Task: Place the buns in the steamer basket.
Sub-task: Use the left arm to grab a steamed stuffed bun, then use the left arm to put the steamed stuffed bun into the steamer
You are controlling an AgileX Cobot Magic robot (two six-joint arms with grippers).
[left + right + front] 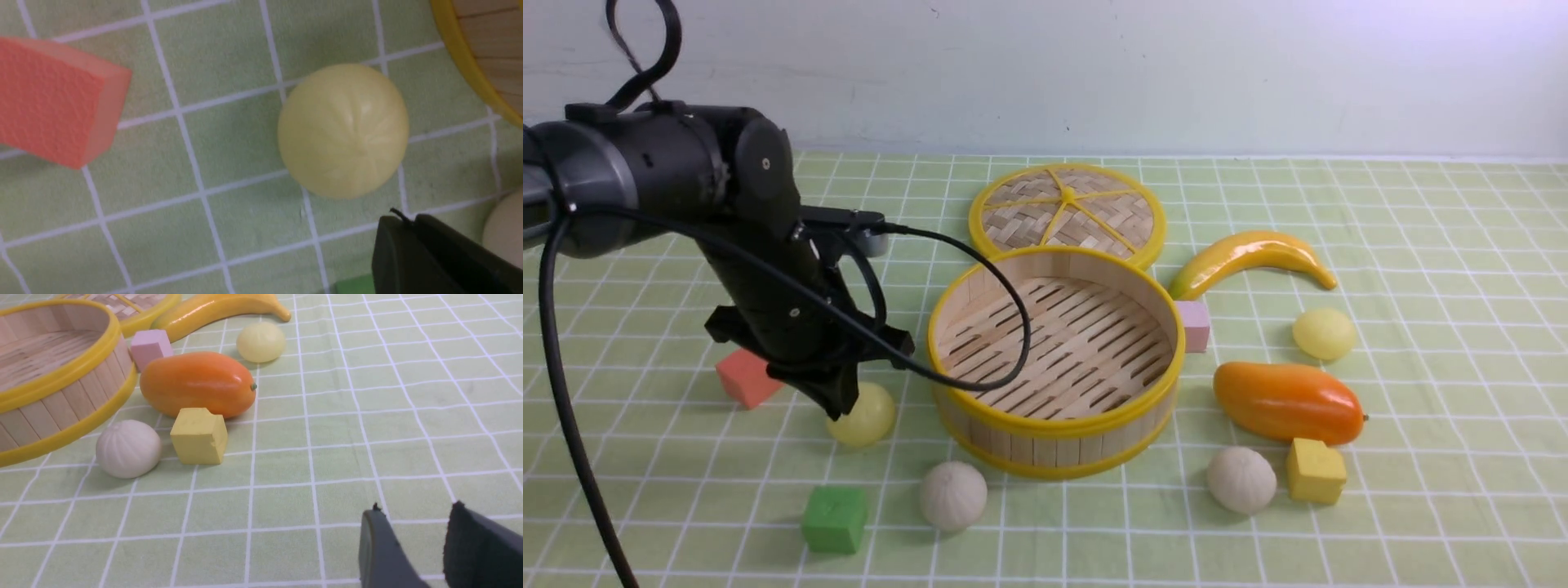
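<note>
The steamer basket (1055, 425) stands empty mid-table; its yellow rim shows in the left wrist view (466, 65) and its wall in the right wrist view (61, 396). A pale yellow bun (866, 416) (343, 130) lies just left of it. My left gripper (840, 402) (408, 220) is shut and empty, hanging close over that bun's left side. An off-white bun (953, 494) (506, 232) lies in front of the basket. Another off-white bun (1241, 479) (128, 448) and a second yellow bun (1325, 333) (260, 341) lie to the right. My right gripper (416, 510) is open and empty, low over bare cloth.
The woven lid (1066, 212) lies behind the basket. An orange mango (1286, 402), a banana (1250, 257), and pink (1194, 325), yellow (1315, 470), green (834, 518) and red (747, 377) cubes lie around the basket. The left arm's cable (1005, 294) hangs over the basket's rim.
</note>
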